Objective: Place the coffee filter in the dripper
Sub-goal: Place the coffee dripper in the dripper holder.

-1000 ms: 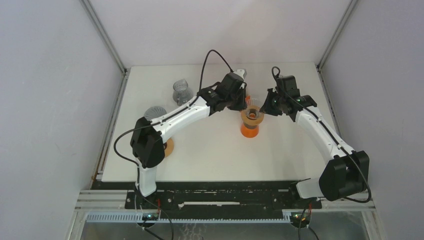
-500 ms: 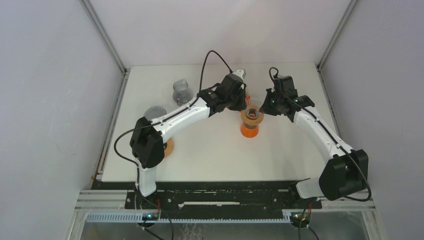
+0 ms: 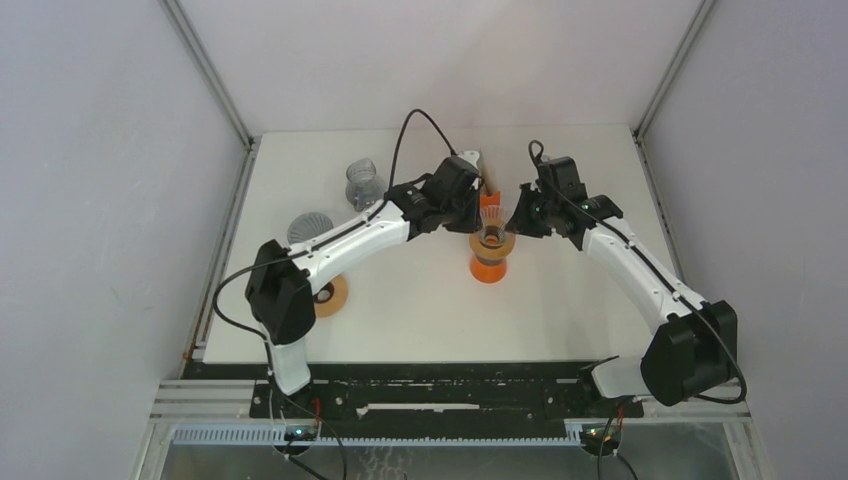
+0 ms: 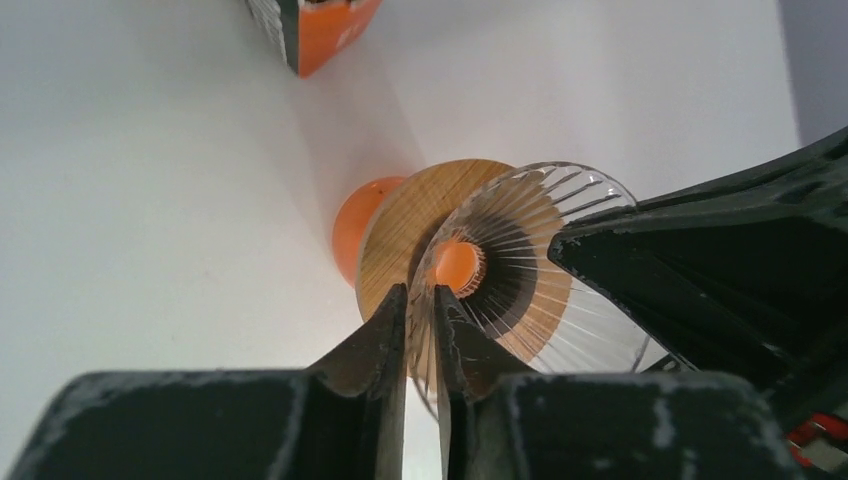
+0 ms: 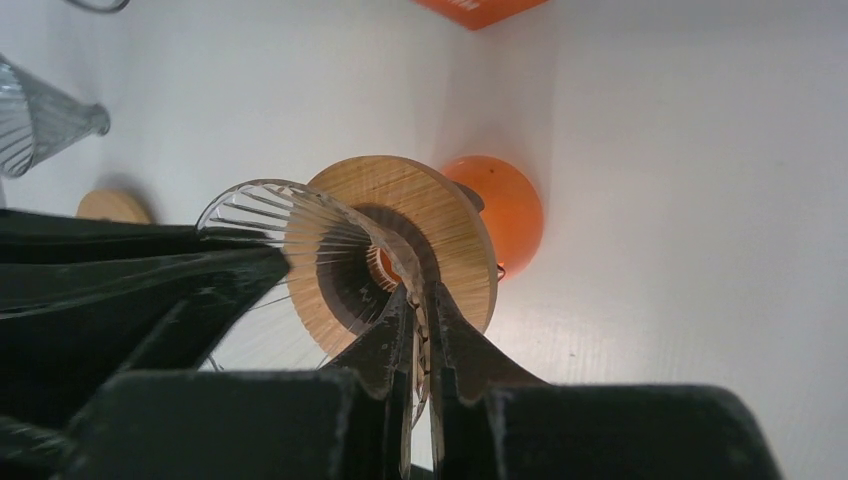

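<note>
The dripper (image 3: 490, 240) is a clear ribbed glass cone in a wooden collar. It stands on an orange base (image 3: 488, 268) at the table's middle. My left gripper (image 3: 477, 218) reaches it from the left, my right gripper (image 3: 517, 222) from the right. In the left wrist view the fingertips (image 4: 420, 292) pinch the cone's thin rim (image 4: 520, 260), with the base (image 4: 350, 225) behind. The right wrist view shows the same on the opposite rim (image 5: 330, 250), fingertips (image 5: 417, 290) shut on the wall. The coffee filter is hidden from me in these views.
An orange box (image 3: 488, 203) stands just behind the dripper. At the left are a second glass cone (image 3: 310, 226), a loose wooden ring (image 3: 330, 296) and a glass jug (image 3: 363, 183). Walls close in the table on three sides.
Both grippers and the dripper on its base have shifted a little to the left and nearer. The orange box behind shows more. The left fingers have eased slightly.
</note>
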Tool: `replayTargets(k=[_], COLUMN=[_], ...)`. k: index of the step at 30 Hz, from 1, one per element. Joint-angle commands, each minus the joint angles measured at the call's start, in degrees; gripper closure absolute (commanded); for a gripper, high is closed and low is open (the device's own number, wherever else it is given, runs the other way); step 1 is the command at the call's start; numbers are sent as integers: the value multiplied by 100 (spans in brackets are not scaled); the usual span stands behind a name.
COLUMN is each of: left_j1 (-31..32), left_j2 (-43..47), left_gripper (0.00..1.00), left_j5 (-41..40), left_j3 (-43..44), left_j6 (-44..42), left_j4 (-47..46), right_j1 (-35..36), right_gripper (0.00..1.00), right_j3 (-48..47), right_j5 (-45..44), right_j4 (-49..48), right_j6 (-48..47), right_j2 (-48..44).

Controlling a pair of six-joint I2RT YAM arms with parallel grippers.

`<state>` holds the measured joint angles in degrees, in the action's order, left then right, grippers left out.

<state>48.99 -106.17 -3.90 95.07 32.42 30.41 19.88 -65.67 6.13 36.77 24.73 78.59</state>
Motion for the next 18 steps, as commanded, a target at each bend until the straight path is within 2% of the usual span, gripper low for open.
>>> replayTargets(k=[1, 4, 8, 18], left_j1=[348, 339, 282, -20], left_j2=[-236, -200, -26, 839], left_gripper=[78, 65, 54, 36], left_j5=[651, 575, 494, 222], left_j3=[-342, -315, -441, -1012], left_j6=[-89, -59, 74, 357], left_j4=[986, 978, 794, 276], right_j1=[354, 358, 329, 295], right_gripper=[98, 95, 93, 84], right_j3=[362, 357, 363, 350], right_j5=[640, 579, 411, 382], right_j4=[747, 726, 765, 716], right_j6=[-31, -6, 1, 35], right_j2=[432, 427, 363, 139])
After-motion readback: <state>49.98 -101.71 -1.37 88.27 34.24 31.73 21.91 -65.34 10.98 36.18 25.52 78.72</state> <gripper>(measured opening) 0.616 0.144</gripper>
